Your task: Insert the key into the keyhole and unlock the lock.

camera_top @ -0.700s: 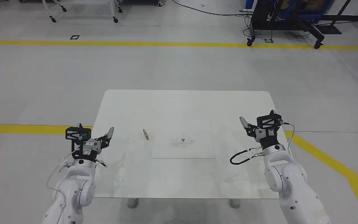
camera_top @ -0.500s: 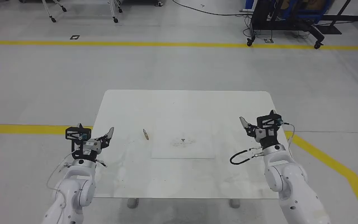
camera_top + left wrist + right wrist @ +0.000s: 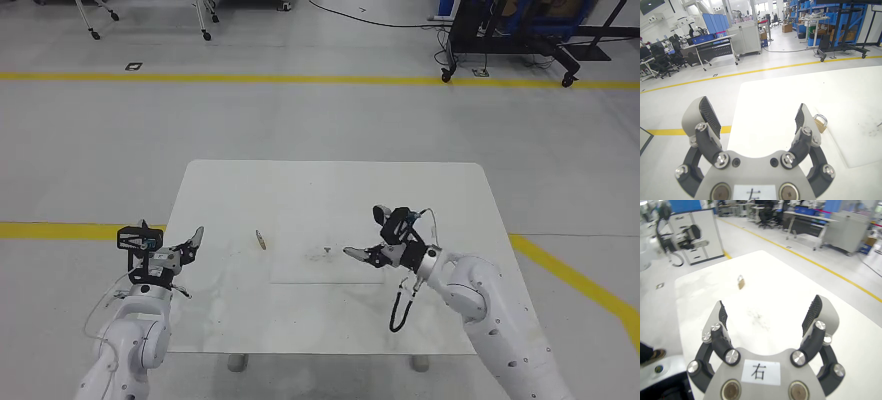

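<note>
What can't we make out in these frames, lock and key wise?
- Keyhole: not readable. The padlock is tiny in the top view, its body sits partly behind a finger of the left gripper in the left wrist view, and it is blurred in the right wrist view.
- Key: a speck in the top view; which way it points is unclear.
- Shackle: latched or not, cannot tell.

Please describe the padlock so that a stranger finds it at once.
Start at the white table. On the side of the left gripper lies the padlock, left of the dark scuff marks. It alone has a brass-coloured body and silver shackle.
</note>
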